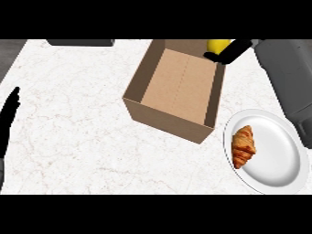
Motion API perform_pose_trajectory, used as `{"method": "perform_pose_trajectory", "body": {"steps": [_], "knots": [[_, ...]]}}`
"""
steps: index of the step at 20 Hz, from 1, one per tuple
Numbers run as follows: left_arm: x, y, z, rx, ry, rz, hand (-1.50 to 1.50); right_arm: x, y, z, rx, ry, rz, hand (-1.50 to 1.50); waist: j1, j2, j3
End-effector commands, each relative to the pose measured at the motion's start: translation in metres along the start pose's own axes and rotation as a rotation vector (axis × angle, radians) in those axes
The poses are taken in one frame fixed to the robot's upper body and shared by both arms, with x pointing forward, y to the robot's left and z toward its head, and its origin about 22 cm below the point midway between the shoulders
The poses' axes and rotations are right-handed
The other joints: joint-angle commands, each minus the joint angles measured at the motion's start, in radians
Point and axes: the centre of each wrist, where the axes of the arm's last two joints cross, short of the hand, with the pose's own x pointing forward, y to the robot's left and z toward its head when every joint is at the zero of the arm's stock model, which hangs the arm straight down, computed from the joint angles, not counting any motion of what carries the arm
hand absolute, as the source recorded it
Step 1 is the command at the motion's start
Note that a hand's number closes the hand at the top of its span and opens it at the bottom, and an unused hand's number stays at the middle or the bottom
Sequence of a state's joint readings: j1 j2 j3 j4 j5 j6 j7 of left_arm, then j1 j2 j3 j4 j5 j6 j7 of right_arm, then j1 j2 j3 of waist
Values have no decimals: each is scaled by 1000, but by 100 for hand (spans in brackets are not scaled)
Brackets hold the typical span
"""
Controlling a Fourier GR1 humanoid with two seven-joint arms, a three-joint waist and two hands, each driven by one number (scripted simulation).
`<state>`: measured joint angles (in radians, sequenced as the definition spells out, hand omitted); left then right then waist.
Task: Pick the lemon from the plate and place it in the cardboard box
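Step in hand: transport nearly done, release pending

Right hand (229,51) at far right corner of cardboard box (178,87), fingers curled round lemon (217,45). Only yellow top of lemon showing above the fingers, rest hidden. Looks to sit over the box's far right rim rather than over the middle of the opening; can't tell height above the box floor

Right forearm running from lower right edge up past plate (280,151) to the box. Plate just right of the box's near corner, white, croissant (243,146) lying on its left part. No lemon on the plate, so pick counts as done

Box open at top, nothing visible inside, angled on the bench (77,114), long axis running from near left toward far right

Left hand (3,119) at left edge of view, fingers straight and pointing up, resting, well apart from box and plate

Next move, as judged: shift hand a bit left and toward the near side so lemon clears the rim and hangs over bare box floor, lower in, then uncurl fingers. Risk: release at current spot could land lemon on the rim and send it outside, and being round it would roll on the bench. After release, lift straight up to avoid nudging the box wall
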<state>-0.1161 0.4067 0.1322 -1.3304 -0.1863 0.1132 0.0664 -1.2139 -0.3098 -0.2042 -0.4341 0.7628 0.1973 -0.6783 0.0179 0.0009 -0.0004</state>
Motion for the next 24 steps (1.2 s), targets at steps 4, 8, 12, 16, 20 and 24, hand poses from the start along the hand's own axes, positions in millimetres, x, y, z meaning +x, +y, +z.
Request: {"method": "perform_pose_trajectory", "body": {"steps": [4,8,12,16,20,24], "knots": [[7,-10,-3,-19,3,13,0,33,36,-45,63,66,-82,150,13,9,0],[11,-13,-16,-27,-25,8,0,43,62,-57,72,85,-89,150,20,17,0],[18,-20,1,-27,-22,13,0,46,83,-61,76,126,-54,150,40,18,0],[12,-19,-3,-47,-51,6,0,65,105,-76,45,211,-16,150,50,23,-1],[23,-12,-14,-26,-63,1,0,51,138,-60,118,323,-140,-150,56,30,0],[21,-11,-14,-28,-68,0,0,50,131,-60,111,302,-168,-150,65,36,0]]}}
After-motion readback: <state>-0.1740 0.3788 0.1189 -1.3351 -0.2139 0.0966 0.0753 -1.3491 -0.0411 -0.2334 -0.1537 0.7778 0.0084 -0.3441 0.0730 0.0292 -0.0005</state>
